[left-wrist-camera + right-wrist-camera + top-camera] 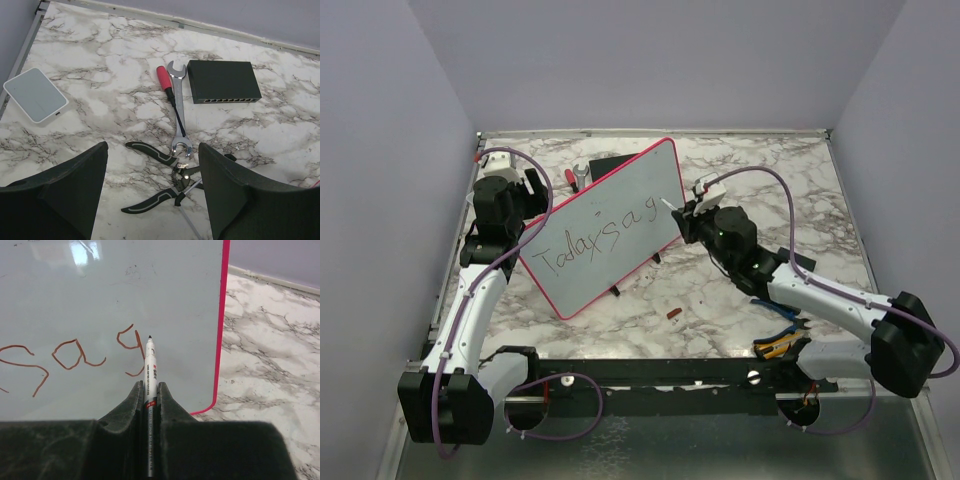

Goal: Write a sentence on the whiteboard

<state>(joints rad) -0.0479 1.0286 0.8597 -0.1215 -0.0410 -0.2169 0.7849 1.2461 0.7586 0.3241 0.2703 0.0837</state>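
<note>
Left gripper: the left gripper (532,192) sits at the whiteboard's far-left edge, jaws spread wide with nothing between them (its wrist camera sees only the marble table (100,75) and tools).
Tools behind the board: a red-handled screwdriver (167,85), a wrench (179,107), a black network switch (223,81) and a pair of pliers (175,172) lie beyond the whiteboard's far-left corner, none in use.
Whiteboard: the whiteboard (645,185) stands tilted on its feet in the middle of the table, between the two arms, its long side running diagonally, low-left to high-right.
Sentence: the sentence (595,235) reads "Today's a g" along the whiteboard's length, starting near its lower-left end.
Done: two words and one letter of a third.
Left: by my judgement, the rest of the word that starts with "g"; only a short stretch of bare board lies between that letter and the pink frame.
Marker: the marker (150,370) points at the whiteboard just right of the "g" (131,347); whether its tip touches the surface I cannot tell.
Right gripper: the right gripper (150,390), at the whiteboard's right end, is clamped tight on the marker's barrel.
</note>
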